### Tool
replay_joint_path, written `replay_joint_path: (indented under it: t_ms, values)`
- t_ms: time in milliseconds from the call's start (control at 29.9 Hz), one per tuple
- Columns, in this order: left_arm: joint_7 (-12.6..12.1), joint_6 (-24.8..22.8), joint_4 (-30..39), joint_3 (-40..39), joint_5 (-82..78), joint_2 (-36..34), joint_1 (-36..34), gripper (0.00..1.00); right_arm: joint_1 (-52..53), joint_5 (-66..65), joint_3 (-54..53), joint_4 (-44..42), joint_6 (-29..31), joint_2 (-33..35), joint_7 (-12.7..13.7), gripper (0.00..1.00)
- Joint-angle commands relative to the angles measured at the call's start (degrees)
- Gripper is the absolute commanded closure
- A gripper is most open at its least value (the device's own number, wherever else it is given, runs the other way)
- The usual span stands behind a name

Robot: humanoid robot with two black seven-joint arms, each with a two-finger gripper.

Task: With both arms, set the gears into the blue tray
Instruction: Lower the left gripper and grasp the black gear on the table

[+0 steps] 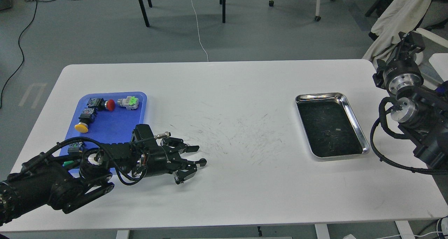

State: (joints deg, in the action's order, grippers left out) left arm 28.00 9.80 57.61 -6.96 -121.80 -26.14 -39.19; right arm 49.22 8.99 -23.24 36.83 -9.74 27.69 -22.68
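One tiny black gear (202, 159) lies on the white table, touching the tip of the lower finger of my left gripper (199, 155). That gripper is open, low over the table, just right of the blue tray (115, 127), with the gear at its mouth. In the steel tray (351, 107) lies a tiny dark round speck (327, 133), too small to tell whether it is a gear. My right gripper (412, 42) is raised beyond the table's right edge, dark and end-on, so its fingers cannot be told apart.
The blue tray holds push-buttons with a red cap (110, 104), a yellow cap (81, 127) and a green part (132, 101); my left arm (70, 176) covers its front part. A small metal connector (161, 135) sticks up from the left wrist. Scuffed tabletop (245, 137) lies between the trays.
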Motion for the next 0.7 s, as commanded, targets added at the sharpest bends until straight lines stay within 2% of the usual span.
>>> replay_joint_path:
  t_ms: [0,234,669]
  values:
    - [0.0,0.84,1.1,-0.24,-2.3,-1.98,0.25,0.46,-0.01,-0.02,0.48,-1.14,0.08,0.0,0.0,0.03]
    - [0.0,0.75,5.49,-0.16,-3.2,-7.34,-1.16,0.45,0.08,-0.11,0.66,-1.41,0.16,0.0,0.0,0.03]
    - [0.0,0.84,6.2,-0.15,-3.2,-5.59,-0.01,0.45,-0.09,-0.11,0.66,-1.76,-0.1,0.0,0.36,0.03]
